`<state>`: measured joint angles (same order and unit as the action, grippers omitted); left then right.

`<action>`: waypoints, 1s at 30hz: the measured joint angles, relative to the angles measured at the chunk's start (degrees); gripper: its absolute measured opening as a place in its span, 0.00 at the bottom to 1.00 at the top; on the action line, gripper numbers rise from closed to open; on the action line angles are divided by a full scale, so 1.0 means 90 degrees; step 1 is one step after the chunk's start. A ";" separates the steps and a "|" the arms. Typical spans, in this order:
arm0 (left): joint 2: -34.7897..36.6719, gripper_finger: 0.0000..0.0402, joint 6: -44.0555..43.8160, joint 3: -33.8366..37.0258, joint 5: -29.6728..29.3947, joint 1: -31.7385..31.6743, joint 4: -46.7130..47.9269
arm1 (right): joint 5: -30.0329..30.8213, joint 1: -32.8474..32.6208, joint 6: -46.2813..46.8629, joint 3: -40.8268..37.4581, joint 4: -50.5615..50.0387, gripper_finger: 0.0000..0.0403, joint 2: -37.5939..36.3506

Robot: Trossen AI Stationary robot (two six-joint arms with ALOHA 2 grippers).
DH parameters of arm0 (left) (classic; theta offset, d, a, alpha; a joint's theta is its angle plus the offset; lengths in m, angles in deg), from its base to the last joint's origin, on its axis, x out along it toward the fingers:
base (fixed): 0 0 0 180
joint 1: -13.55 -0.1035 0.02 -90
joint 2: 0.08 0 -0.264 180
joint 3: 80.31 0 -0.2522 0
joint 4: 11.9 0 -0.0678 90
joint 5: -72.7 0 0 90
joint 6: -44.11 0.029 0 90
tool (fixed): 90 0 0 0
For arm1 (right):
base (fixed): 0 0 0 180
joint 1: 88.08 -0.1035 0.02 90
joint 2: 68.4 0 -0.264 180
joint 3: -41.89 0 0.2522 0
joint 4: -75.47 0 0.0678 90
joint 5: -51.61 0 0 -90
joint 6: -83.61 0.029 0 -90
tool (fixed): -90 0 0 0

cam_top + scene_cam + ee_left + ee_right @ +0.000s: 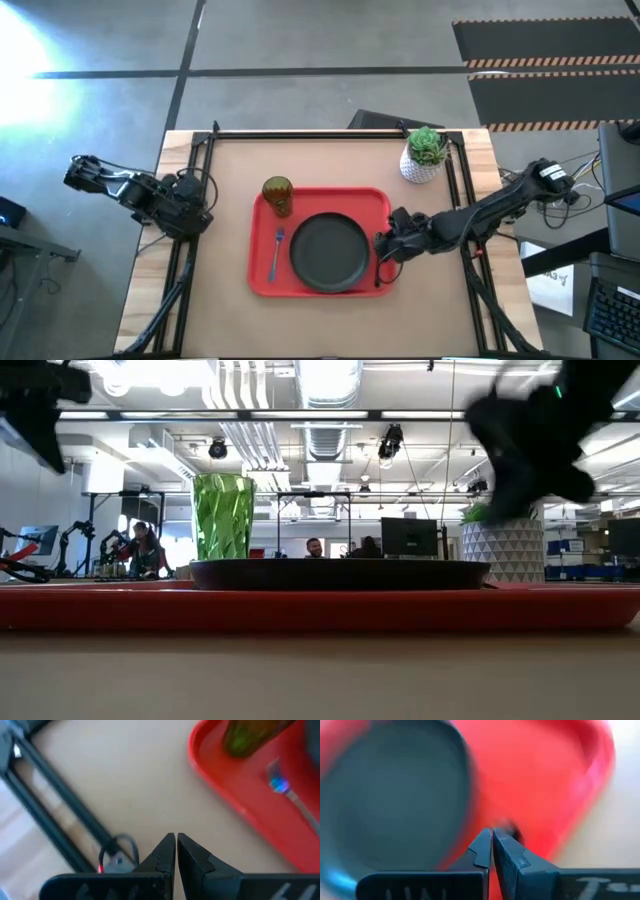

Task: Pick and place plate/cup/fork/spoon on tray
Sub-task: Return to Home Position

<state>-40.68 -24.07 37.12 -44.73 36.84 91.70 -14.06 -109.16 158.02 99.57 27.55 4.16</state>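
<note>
The red tray (262, 275) lies in the middle of the table. The black plate (328, 250) rests flat on it. The green-yellow cup (277, 195) stands upright in the tray's far left corner. The blue-handled fork (276, 252) lies on the tray, left of the plate. My right gripper (384, 250) is shut above the tray's right side, beside the plate's rim. A small dark thing (514, 831), perhaps the spoon, shows blurred just past the fingertips. My left gripper (176, 837) is shut over bare table near the left edge. My right gripper points slanting down at the tray (540, 785), from the table's right. The dark thing at its fingertips is blurred, and I cannot tell whether the fingers touch it.
A white pot with a green plant (424, 155) stands at the table's far right corner. Black frame rails (195, 180) run along the left and right edges. Bare table lies in front of and behind the tray. People sit in the room beyond.
</note>
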 joint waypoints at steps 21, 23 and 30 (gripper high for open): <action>0.0977 0.00 0.2168 -0.1905 -0.1527 -0.0002 -0.0205 | 0.1200 -0.0002 -0.5373 0.1097 0.0724 0.02 -0.3963; 0.1178 0.00 0.2169 -0.1792 -0.1571 -0.0002 -0.0258 | 0.1018 -0.0002 -0.5390 0.0988 0.0727 0.02 -0.4175; 0.1671 0.00 0.2979 -0.1179 -0.1661 -0.0002 -0.1411 | 0.0528 -0.0002 -0.6028 0.0367 0.1688 0.02 -0.4925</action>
<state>-25.65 2.74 26.51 -59.68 36.82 79.00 -9.30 -109.18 103.77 102.88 42.74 -40.17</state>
